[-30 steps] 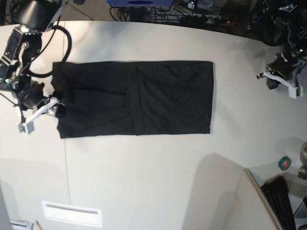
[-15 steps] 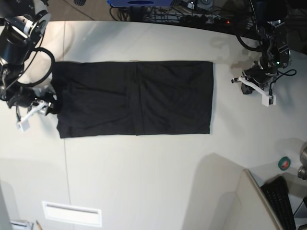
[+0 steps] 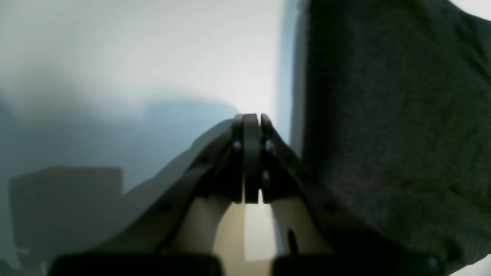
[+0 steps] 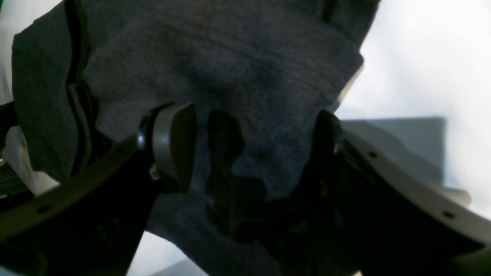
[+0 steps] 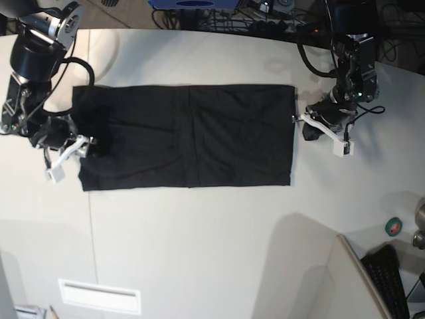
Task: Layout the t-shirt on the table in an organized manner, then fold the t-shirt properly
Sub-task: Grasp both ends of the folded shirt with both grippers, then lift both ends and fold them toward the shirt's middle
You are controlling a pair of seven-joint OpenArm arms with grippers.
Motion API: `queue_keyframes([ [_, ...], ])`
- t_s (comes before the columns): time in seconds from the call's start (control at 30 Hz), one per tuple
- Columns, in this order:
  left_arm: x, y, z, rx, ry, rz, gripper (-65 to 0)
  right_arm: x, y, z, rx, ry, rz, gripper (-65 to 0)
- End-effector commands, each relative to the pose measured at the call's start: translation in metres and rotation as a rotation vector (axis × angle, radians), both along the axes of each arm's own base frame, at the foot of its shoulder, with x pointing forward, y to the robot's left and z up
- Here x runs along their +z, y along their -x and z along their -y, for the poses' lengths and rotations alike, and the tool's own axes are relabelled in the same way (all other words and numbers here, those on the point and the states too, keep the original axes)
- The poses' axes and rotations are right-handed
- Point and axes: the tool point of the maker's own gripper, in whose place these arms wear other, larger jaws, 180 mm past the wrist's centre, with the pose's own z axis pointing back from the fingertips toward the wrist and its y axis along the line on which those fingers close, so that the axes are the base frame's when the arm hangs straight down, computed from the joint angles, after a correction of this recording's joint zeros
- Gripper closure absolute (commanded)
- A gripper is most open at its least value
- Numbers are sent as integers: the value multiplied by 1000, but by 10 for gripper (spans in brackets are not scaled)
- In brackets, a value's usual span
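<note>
Right pincer (image 4: 249,153) is gaping wide around the t-shirt (image 5: 186,136) edge, lining up a fold grab; left pincer (image 3: 251,126) is waiting pressed together beside the opposite hem on the desk (image 5: 212,252).

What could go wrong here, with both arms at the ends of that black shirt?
The right gripper stands open around a bunched edge of the t-shirt; it might pinch too few layers or drag the neat rectangle crooked. The left gripper is shut beside the other edge on the table, so it may miss the cloth.
</note>
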Motion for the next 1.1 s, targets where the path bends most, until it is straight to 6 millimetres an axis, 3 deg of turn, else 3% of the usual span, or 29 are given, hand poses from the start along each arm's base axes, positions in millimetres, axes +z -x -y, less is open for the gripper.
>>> queue_keyframes([
  [0.0,12,-14,-5,2,-9,39,0,-10,16,3,38,37,-69,-396],
  [0.1,12,-18,-2,2,-2,44,0,-10,18,2,40,38,-71,-369],
  [0.23,13,-26,21,-60,8,49,0,-12,23,2,56,40,-98,-303],
  [0.4,13,-35,29,-76,18,52,0,-13,20,-9,104,48,-87,-294],
  [0.6,16,-40,31,-82,17,60,0,-11,14,-7,89,49,-61,-285],
  [0.7,16,-41,33,-85,19,61,0,-9,12,-5,87,54,-55,-185],
  [0.8,15,-42,45,-86,45,63,0,-5,3,-5,90,57,-40,-5],
  [1.07,8,-55,94,-175,-7,48,0,3,-15,27,-22,125,-66,0],
])
